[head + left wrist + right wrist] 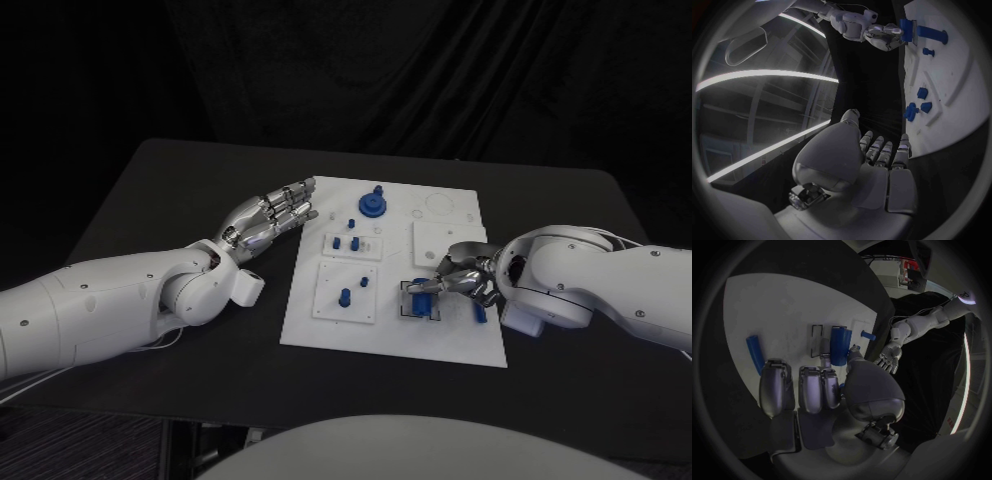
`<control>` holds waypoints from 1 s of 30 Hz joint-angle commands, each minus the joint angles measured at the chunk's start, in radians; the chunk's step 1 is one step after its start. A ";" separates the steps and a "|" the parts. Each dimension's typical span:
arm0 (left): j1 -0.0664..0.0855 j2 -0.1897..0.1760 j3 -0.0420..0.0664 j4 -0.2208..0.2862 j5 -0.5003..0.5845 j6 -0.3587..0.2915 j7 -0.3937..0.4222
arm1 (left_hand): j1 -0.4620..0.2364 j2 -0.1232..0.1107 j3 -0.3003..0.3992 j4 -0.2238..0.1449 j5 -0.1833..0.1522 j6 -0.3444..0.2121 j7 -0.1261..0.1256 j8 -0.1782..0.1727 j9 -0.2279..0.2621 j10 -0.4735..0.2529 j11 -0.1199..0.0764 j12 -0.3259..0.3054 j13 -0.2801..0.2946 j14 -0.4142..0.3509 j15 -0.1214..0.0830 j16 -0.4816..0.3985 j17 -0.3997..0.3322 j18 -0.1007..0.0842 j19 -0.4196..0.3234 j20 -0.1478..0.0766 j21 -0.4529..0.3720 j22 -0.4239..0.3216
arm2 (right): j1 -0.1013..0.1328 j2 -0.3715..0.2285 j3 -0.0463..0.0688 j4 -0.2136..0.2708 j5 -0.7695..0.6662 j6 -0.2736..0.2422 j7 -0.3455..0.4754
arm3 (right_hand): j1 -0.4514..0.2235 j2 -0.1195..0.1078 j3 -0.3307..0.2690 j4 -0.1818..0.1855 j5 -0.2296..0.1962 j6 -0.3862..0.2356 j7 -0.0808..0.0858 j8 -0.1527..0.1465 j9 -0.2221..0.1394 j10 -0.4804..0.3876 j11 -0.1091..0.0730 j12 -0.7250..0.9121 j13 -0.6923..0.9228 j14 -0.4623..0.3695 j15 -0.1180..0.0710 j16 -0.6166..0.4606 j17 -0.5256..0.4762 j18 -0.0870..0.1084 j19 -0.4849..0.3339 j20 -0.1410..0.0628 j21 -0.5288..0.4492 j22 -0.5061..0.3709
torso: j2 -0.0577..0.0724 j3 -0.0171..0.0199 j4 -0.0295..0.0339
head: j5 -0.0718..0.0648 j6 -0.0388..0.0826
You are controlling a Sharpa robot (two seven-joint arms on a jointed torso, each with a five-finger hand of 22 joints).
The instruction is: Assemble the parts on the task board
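Seating a blue cylinder part (420, 297) in its bracket on the task board (454, 348) | right hand (464, 277) fingers clamped on it | left hand (270, 218) idle beside board, fingers apart | gear part (372, 204) standing; loose bar (479, 312) remaining, by judgement.

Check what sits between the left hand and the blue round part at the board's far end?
A small pale peg: in the head view it stands on the white board between the left hand and the blue round part.
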 commanded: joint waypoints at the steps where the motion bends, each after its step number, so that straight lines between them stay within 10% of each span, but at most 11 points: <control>1: -0.003 0.001 0.001 0.000 -0.001 0.013 0.060 | 0.008 0.002 0.001 -0.005 0.004 0.004 0.009 0.007 0.001 0.005 0.002 0.004 0.002 0.002 0.008 0.003 0.001 0.019 0.003 0.007 0.007 0.001 | -0.003 0.000 0.000 0.001 0.002 0.005 -0.009 | -0.014 -0.002 -0.003 0.011 0.001 -0.003 -0.001 -0.006 0.002 0.108 0.007 0.003 0.263 0.079 0.006 -0.004 0.137 0.009 0.026 0.008 -0.007 0.209 | 0.000 -0.0002 0.0008 | 0.001 0.000; 22: -0.006 0.000 0.001 0.000 -0.001 0.015 0.060 | 0.008 0.002 0.002 -0.007 0.006 0.011 0.014 0.008 0.002 0.004 0.000 0.004 0.001 0.002 0.009 0.003 0.001 0.019 0.003 0.007 0.007 0.000 | -0.003 -0.018 0.000 0.010 0.002 -0.033 0.032 | -0.037 -0.016 -0.021 0.042 0.002 0.008 -0.004 0.001 0.012 0.108 0.004 0.003 0.263 0.080 0.005 -0.002 0.139 0.009 0.027 0.007 -0.005 0.210 | 0.000 0.0002 -0.0010 | 0.010 0.000; 30: -0.008 -0.002 0.001 0.001 -0.001 0.014 0.060 | 0.008 0.002 0.003 -0.007 0.006 0.015 0.017 0.009 0.003 0.005 0.000 0.004 0.002 0.003 0.010 0.003 0.001 0.019 0.004 0.007 0.007 0.001 | -0.003 -0.046 0.000 0.039 0.000 -0.081 0.113 | 0.047 -0.026 -0.003 0.004 0.002 0.019 -0.017 0.052 0.057 0.108 -0.007 0.003 0.263 0.083 -0.005 0.005 0.152 0.006 0.033 -0.001 0.007 0.214 | 0.000 0.0003 -0.0003 | 0.008 0.000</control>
